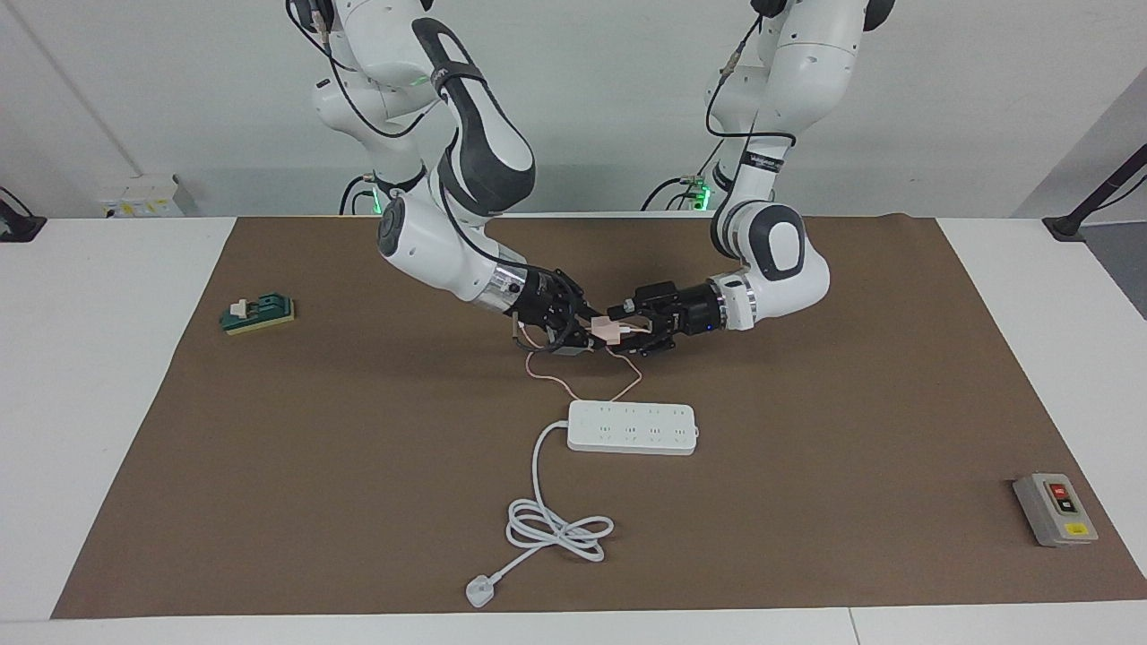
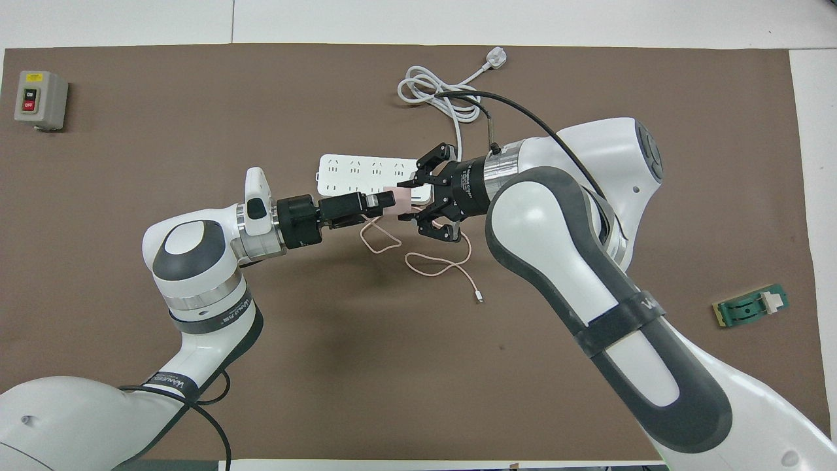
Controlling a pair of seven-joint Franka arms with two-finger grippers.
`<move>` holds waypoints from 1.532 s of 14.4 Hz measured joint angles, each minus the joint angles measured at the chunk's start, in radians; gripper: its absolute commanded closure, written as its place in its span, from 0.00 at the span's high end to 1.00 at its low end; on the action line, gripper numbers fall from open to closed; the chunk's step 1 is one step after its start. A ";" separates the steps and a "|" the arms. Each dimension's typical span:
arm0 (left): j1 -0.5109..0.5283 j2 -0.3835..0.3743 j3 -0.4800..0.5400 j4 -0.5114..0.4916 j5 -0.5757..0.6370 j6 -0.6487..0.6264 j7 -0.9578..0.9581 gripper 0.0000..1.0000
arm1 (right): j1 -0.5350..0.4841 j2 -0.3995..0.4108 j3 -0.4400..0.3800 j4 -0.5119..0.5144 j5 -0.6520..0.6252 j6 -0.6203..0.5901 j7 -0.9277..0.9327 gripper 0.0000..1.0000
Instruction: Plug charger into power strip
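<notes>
The right gripper has its fingertips clenched on the charger, with the outer links splayed to either side. The left gripper meets the same cube from 9 o'clock, its fingers spread wide at the cube's end. Whether they touch it cannot be told. The charger hangs in the air over the brown mat, its thin pink cable trailing down to the mat toward 5 o'clock. The power strip lies flat on the mat, sockets upward, at about 11 o'clock from the clenched fingers as seen from overhead. Its long axis runs 9 to 3 o'clock. Both grippers are about equally near the strip, but only the right has a firm hold, so it is judged the likelier to carry. The direction of the prongs cannot be made out. That direction decides whether the cube must be turned before descent.
</notes>
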 measured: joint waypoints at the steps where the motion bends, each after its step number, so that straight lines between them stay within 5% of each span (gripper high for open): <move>1: 0.000 0.000 -0.001 0.000 0.000 0.000 0.001 0.96 | 0.000 0.000 0.000 0.000 0.000 0.001 0.000 0.00; 17: -0.004 0.000 -0.006 0.000 0.000 0.006 0.014 0.68 | 0.000 0.000 -0.001 -0.004 0.000 0.010 0.000 0.00; 22: -0.007 0.000 -0.007 0.000 0.000 0.007 0.019 0.39 | 0.007 0.000 0.000 -0.012 0.000 0.023 0.000 0.00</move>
